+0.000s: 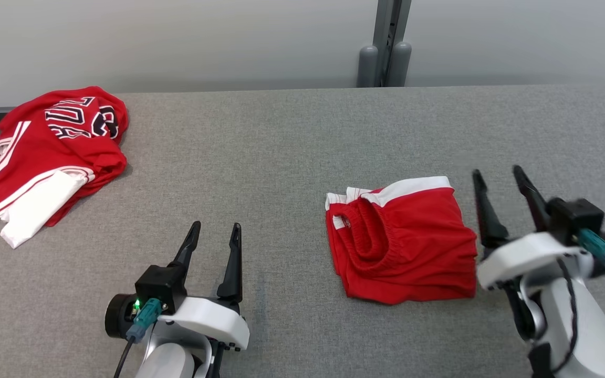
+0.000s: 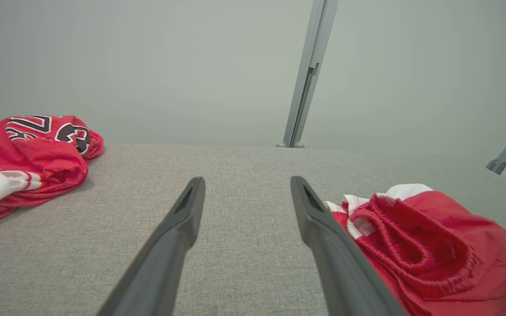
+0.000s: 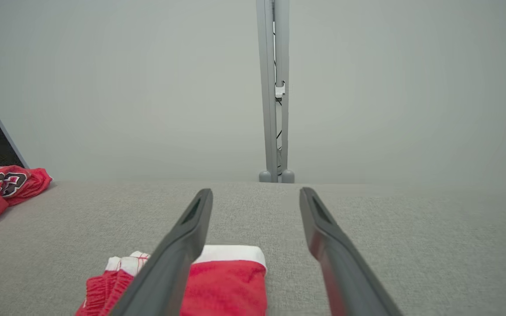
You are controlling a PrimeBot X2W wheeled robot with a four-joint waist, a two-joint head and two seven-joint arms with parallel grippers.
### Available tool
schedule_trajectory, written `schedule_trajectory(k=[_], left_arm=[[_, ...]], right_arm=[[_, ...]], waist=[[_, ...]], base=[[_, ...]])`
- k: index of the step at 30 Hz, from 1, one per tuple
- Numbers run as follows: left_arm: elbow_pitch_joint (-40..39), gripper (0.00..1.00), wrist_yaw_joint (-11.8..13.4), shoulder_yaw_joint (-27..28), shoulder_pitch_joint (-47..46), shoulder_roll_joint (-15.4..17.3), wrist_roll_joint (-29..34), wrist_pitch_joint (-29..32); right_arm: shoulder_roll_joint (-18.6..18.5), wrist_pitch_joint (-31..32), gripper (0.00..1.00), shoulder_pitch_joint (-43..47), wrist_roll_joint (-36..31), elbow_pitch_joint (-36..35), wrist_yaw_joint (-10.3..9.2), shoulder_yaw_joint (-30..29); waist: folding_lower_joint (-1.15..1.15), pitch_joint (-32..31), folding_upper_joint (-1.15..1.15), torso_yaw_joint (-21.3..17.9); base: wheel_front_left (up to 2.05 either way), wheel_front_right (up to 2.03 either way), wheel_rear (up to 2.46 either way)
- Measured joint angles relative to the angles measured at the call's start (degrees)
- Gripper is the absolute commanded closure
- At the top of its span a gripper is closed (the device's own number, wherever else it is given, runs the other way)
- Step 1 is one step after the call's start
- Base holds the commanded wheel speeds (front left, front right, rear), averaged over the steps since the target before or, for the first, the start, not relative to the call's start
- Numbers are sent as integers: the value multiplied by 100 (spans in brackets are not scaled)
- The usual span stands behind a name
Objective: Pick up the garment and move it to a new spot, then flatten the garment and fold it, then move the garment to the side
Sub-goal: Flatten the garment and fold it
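Note:
The garment (image 1: pixel 407 241) is a pair of red shorts with white trim, folded into a compact bundle on the grey table (image 1: pixel 281 147), right of centre; its elastic waistband faces left. My right gripper (image 1: pixel 496 171) stands open just to the right of it, holding nothing; in the right wrist view (image 3: pixel 255 190) the garment (image 3: pixel 231 285) lies below the left finger. My left gripper (image 1: pixel 216 226) is open near the front edge, well left of the shorts. In the left wrist view (image 2: pixel 247 180) the garment (image 2: pixel 433 250) lies beside the right finger.
A crumpled red jersey (image 1: pixel 55 157) with dark lettering and white trim lies in a heap at the table's far left, also seen as the jersey (image 2: pixel 29 162) and the jersey (image 3: pixel 2 188). A grey post (image 1: pixel 385 52) rises behind the table's far edge against a pale wall.

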Motion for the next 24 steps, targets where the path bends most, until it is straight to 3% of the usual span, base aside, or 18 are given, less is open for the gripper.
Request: schedule_trajectory(k=[5,14,24], left_arm=[[-60,0,13,-16,107,1,29,0],[-305,0,27,198,502,1,55,0],[-530,0,116,367,811,1,43,0]], right_arm=[[-3,-24,0,860,-160,-916,0,-495],[1,-27,0,2156,3,-2368,0,-487],[-1,-27,0,2376,118,-2533,0,-443]], waist=[[0,-18,0,41],[0,-93,0,-8],[0,-180,0,-81]], base=[[0,0,0],[0,0,0],[0,0,0]])
